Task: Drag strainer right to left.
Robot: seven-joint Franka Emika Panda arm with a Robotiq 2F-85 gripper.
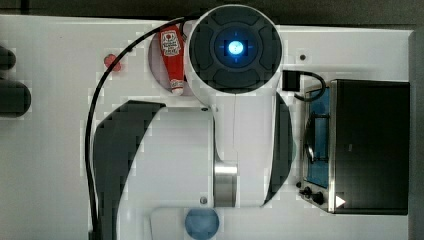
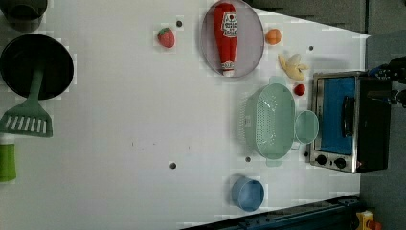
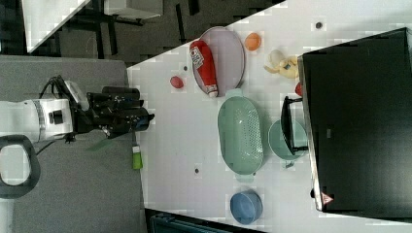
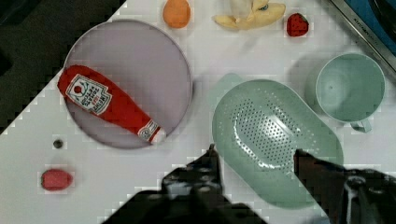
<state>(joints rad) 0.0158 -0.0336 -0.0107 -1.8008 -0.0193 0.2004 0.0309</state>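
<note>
The strainer is a pale mint-green oblong colander dotted with holes. It stands on the white table next to the toaster oven, and it shows as well in the right view and the wrist view. A round mint-green cup touches its side toward the oven. My gripper hangs well above the table, off to the right view's left of the strainer. In the wrist view the gripper is open, one dark finger on each side of the strainer far below, holding nothing. The arm hides the strainer in the top view.
A ketchup bottle lies on a grey plate beside the strainer. A blue bowl, banana, orange fruit, strawberries and toaster oven surround it. A black pan and green spatula sit at the left view's left.
</note>
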